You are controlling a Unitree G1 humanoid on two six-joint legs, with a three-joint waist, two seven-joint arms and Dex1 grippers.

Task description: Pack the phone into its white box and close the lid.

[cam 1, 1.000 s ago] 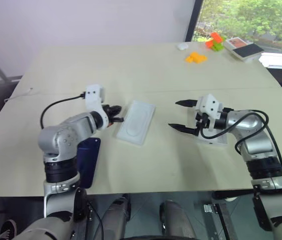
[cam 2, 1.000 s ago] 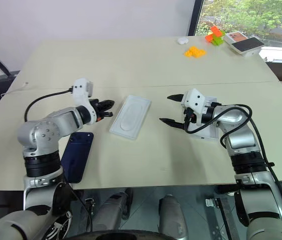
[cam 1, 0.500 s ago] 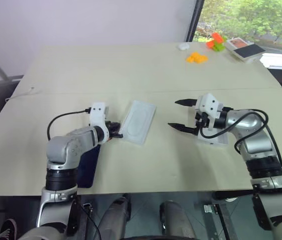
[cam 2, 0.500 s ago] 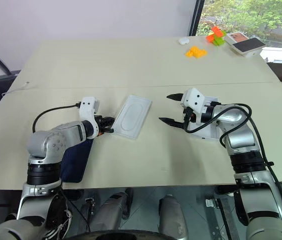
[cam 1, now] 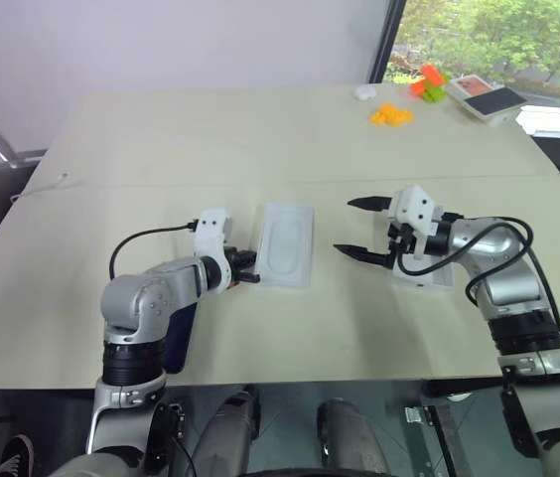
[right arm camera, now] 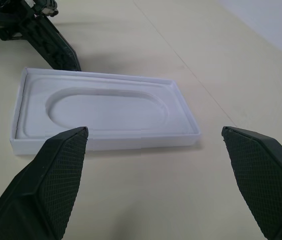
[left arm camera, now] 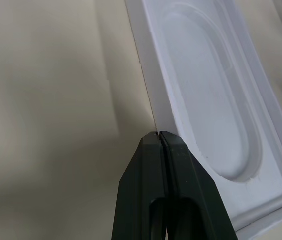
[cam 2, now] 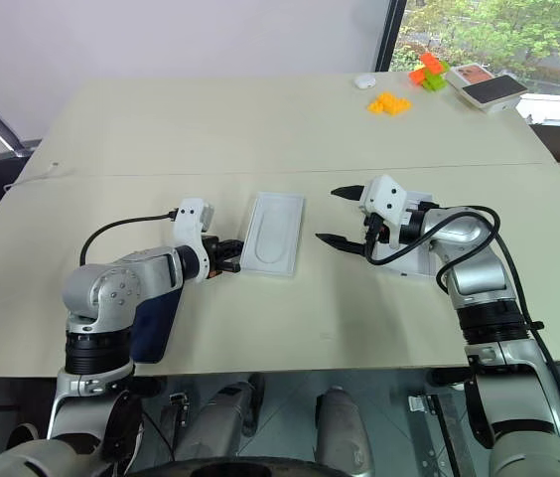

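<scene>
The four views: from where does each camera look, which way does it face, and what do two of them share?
Left eye view: on the head, looking forward and down at the table; both arms show, left gripper shut, right gripper open.
Right eye view: its stereo twin, same scene.
Left wrist view: along the shut fingers touching the edge of the white insert.
Right wrist view: between its open fingers, facing the insert.
Shared: both wrist views show the insert with its oval recess.
</scene>
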